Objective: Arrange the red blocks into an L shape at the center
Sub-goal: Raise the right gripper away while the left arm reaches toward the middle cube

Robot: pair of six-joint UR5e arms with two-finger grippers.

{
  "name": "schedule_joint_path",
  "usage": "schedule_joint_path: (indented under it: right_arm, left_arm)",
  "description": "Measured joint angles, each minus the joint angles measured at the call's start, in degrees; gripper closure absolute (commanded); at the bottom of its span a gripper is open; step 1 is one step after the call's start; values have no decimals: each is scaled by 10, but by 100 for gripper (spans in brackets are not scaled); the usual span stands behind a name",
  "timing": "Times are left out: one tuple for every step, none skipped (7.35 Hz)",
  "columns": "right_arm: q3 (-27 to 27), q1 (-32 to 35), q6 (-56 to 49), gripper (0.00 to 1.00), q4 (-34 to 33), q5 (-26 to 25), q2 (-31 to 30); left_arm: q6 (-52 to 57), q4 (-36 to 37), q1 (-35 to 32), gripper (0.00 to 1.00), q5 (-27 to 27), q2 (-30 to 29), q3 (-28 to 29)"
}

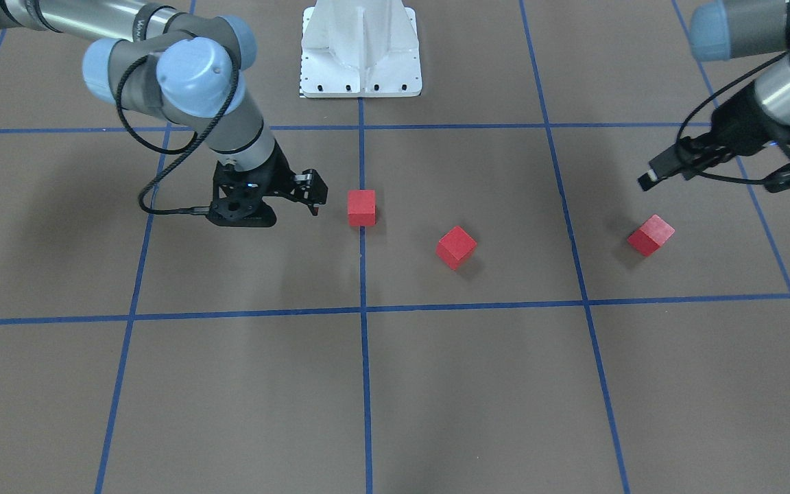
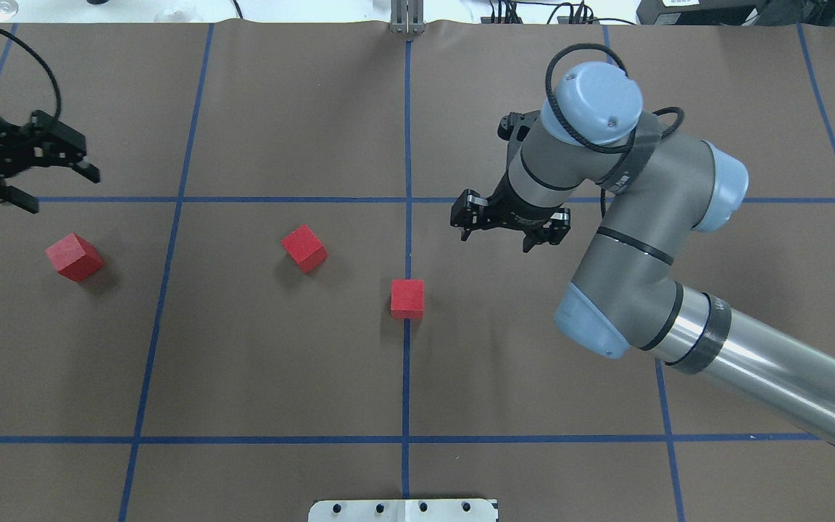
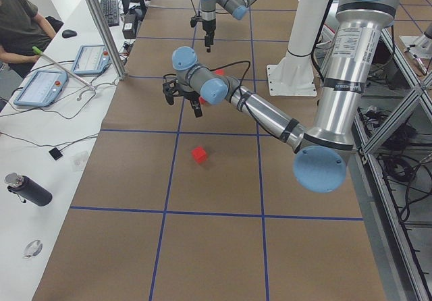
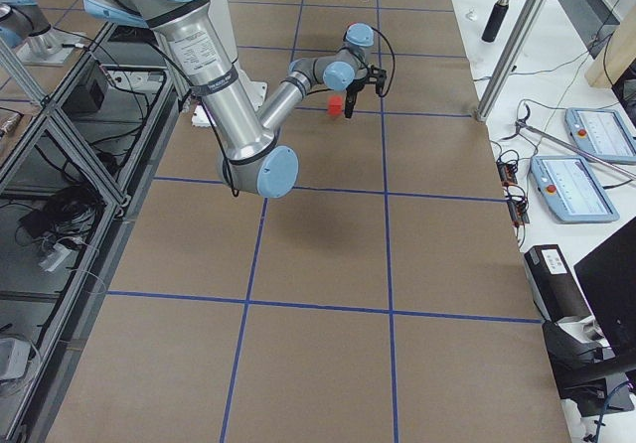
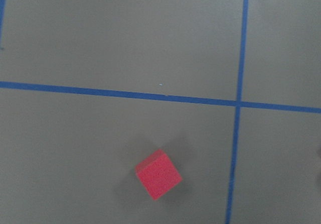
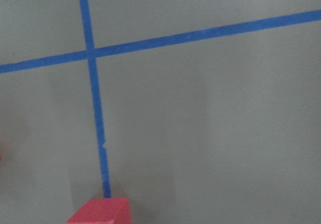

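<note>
Red block on the centre line, second near it, third well left — both my jaws apart, empty — risk: gripping skewed cubes cornerwise, or nudging the centred one.

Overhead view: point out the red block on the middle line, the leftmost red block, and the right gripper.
Middle-line red block [image 2: 407, 294]: overhead view, top face.
Leftmost red block [image 2: 72, 251]: overhead view, top face.
Right gripper [image 2: 496, 241]: overhead view, between its fingertips.
</note>
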Motion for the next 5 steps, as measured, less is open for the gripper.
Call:
schedule_joint_path:
  right_arm:
    - [18,22,-15,0,2,16,-27]
    - [30,38,-29,0,2,30,-48]
    - [36,46,-36,0,3,36,-60]
    - [40,49,-39,0,3,38,-66]
    - [45,50,-39,0,3,38,-71]
  left_arm:
    - [-105,2,61,0,52,-35,2]
    - [-187,3,115,0,94,-58,5]
    - [-246,3,150,0,115,-71,10]
    - [-294,2,176,0,132,-92,28]
    - [-325,2,195,0,151,-128,63]
